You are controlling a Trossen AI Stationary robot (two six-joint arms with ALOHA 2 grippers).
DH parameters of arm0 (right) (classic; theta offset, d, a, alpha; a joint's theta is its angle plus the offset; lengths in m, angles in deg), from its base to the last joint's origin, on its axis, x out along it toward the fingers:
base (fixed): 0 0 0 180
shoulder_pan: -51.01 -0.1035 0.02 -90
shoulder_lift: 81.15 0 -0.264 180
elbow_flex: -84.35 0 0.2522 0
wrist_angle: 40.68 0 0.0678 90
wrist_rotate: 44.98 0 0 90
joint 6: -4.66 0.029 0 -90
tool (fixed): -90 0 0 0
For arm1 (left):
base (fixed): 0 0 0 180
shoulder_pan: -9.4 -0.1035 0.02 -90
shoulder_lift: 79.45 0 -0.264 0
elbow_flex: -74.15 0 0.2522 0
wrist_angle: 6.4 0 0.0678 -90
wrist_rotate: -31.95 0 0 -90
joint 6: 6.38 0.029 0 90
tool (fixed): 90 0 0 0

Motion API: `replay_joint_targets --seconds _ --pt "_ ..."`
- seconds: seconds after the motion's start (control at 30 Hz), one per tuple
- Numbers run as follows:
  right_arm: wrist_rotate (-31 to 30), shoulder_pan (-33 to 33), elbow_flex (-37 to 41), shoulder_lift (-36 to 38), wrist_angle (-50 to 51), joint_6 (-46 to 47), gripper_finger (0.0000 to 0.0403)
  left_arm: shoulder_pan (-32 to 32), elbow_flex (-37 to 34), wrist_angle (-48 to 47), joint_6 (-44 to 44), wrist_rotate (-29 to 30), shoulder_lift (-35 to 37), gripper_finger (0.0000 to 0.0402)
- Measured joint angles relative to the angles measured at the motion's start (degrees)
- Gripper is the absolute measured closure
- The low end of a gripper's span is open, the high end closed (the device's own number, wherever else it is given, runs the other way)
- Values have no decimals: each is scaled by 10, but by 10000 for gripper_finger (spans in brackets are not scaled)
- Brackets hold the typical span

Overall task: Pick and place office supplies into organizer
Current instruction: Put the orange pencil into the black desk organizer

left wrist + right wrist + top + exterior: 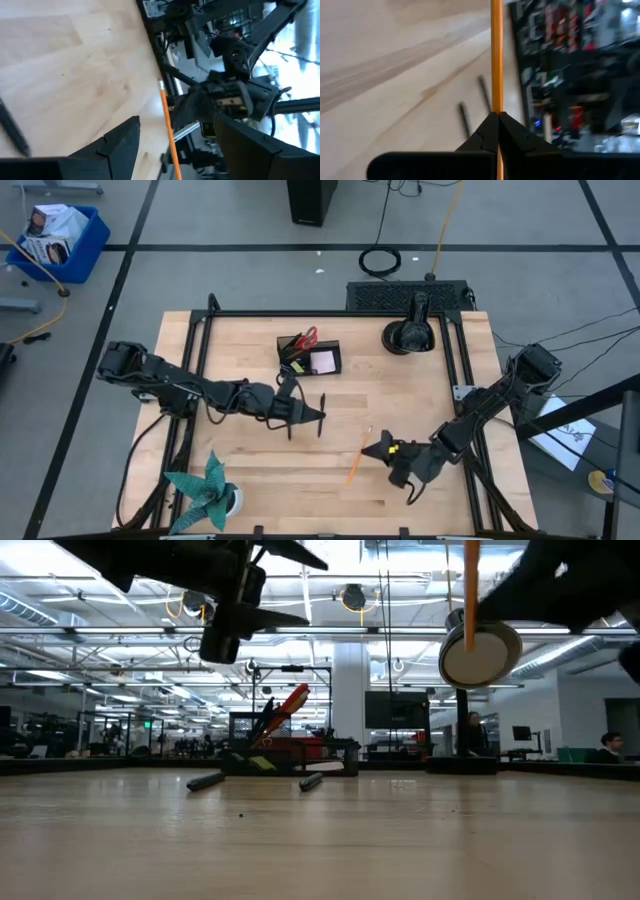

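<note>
Two pens (322, 415) lay loose mid-table; scissors (308, 338) and pink pad (323, 362) already sat in the organizer (309, 356). Right gripper (496, 125) was clamped on an orange pencil (496, 55), still far from the organizer; left gripper (175, 145) hung apart, empty.

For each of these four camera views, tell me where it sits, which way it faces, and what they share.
High view: overhead, facing straight down on the table; both arms show.
Low view: at tabletop height, facing the organizer; arms overhead.
Left wrist view: past the left gripper, open, toward the right arm.
Right wrist view: past the right gripper, shut on the orange pencil.
Shared: the pencil shows in all four views.
</note>
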Motion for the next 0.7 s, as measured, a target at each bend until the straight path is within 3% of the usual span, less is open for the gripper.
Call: replay_joint_targets --seconds 0.2,0.47,0.7 --pt "7 -2 0 0 -87 -70 402 11 4 89 -49 7 -49 144" --pt "46 -2 0 0 -95 -83 402 23 28 134 -100 6 -133 144" --pt "48 -2 0 0 -93 -60 402 33 112 135 -46 -26 -199 144"
